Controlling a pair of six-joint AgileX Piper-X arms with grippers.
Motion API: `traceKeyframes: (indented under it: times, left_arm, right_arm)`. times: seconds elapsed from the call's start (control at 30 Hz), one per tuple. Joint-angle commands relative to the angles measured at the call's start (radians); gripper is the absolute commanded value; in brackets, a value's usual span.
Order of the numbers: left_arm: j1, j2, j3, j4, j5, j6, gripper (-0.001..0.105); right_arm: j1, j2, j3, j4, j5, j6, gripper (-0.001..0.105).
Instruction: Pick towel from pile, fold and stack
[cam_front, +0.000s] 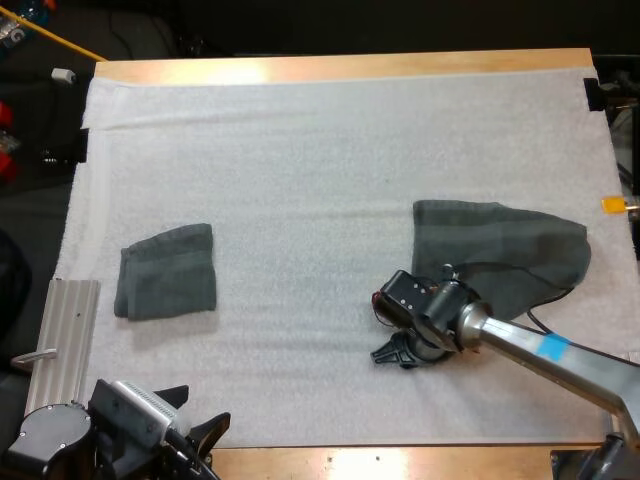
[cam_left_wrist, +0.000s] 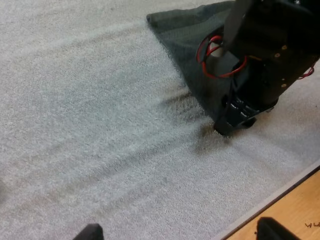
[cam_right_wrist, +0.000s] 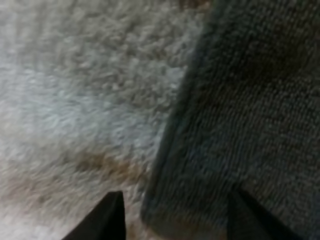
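My right hand, fingers spread, straddled the near corner of the flat towel on the right of the mat, well apart from the folded towel; closing this shallow, I judged, could catch only hem and slip.

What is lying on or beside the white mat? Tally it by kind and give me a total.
Dark grey-green towels: 2 (folded towel, loose towel)
Ribbed metal plate at the mat's left edge: 1
Total: 3
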Motion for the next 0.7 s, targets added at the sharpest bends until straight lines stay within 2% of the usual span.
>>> traceKeyframes:
  times: [0.0, 0.17, 0.23, 0.3, 0.37, 0.67]
  left_arm:
    - [-0.005, 0.003, -0.005, 0.009, 0.005, -0.003, 0.059]
    - [-0.005, 0.003, -0.005, 0.009, 0.005, -0.003, 0.059]
    - [-0.005, 0.003, -0.005, 0.009, 0.005, -0.003, 0.059]
    - [-0.005, 0.003, -0.005, 0.009, 0.005, -0.003, 0.059]
    - [-0.005, 0.003, -0.005, 0.009, 0.005, -0.003, 0.059]
    - [-0.005, 0.003, -0.005, 0.002, 0.005, 0.034, 0.059]
  right_arm:
    - [0.000, 0.004, 0.000, 0.002, 0.014, 0.005, 0.045]
    - [0.000, 0.048, 0.000, -0.005, 0.012, 0.005, 0.043]
    - [0.000, 0.049, 0.000, -0.006, 0.013, 0.005, 0.032]
    - [0.000, 0.045, 0.000, -0.005, 0.014, 0.002, 0.011]
    - [0.000, 0.041, 0.000, 0.005, 0.014, 0.001, 0.000]
    - [0.060, -0.087, 0.000, 0.106, 0.045, -0.117, 0.000]
